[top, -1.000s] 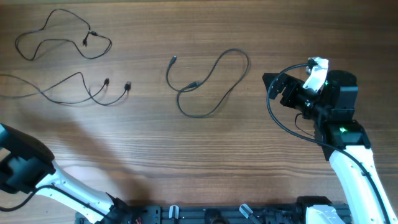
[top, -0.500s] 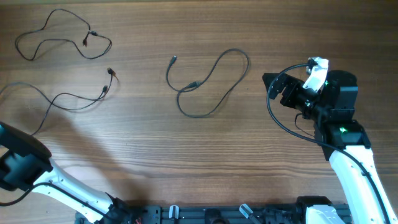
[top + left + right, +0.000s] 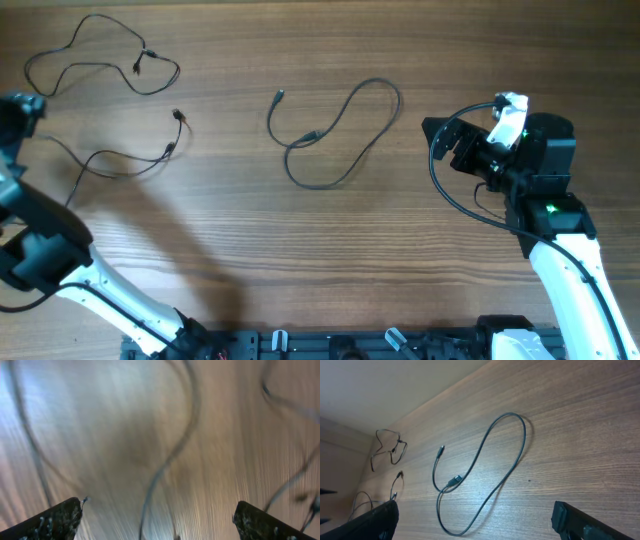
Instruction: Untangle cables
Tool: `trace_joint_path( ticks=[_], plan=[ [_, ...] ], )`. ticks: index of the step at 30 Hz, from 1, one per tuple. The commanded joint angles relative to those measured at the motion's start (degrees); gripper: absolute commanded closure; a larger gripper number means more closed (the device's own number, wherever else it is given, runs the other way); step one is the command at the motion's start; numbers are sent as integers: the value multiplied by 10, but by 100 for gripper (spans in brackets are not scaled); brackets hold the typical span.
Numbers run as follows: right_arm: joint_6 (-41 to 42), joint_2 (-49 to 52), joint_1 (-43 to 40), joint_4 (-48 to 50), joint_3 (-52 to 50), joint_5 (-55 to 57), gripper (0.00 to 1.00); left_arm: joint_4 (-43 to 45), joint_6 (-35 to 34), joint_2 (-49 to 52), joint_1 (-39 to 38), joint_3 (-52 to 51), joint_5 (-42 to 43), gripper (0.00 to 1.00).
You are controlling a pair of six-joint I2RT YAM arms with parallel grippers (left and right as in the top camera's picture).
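Three thin black cables lie apart on the wooden table. One is looped at the back left (image 3: 143,55), one lies at the left (image 3: 168,148), and a long loop sits in the centre (image 3: 312,135). My left gripper (image 3: 15,110) is at the far left edge, by the left cable's tail. In the blurred left wrist view it (image 3: 160,510) stands open, with a cable strand (image 3: 165,465) on the wood beyond the fingers. My right gripper (image 3: 445,140) hovers open to the right of the centre loop (image 3: 455,480), nothing between its fingers (image 3: 380,522).
The left arm's white link (image 3: 110,295) crosses the front left of the table. The right arm's base and its thick black cord (image 3: 450,200) fill the right side. A black rail (image 3: 330,345) runs along the front edge.
The left gripper has opened and swung up to the far left edge. The left cable was dragged leftward and reshaped, and now lies still. The right arm has not moved.
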Motion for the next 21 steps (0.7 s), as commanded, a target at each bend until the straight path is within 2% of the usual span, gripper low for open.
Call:
trace_joint_path(
  ticks=[1,5,9,14,19,20,21],
  plan=[
    [2,2,3,0,12,14,0,-3,-71,9,66,-9,-31,0],
    [2,2,3,0,12,37,0,7,-71,9,101,-43,-121,2],
    [3,2,3,2,12,36,0,73,-54,9,108,-106,-140,20],
    [3,2,3,-4,12,33,0,175,-49,9,107,-197,-172,31],
    [4,2,3,-4,12,33,0,219,-19,9,110,-226,-204,39],
    [4,2,3,-4,12,33,0,221,-19,9,110,-226,-204,41],
    [4,2,3,-4,12,33,0,221,-19,9,110,-226,-204,48]
  ],
)
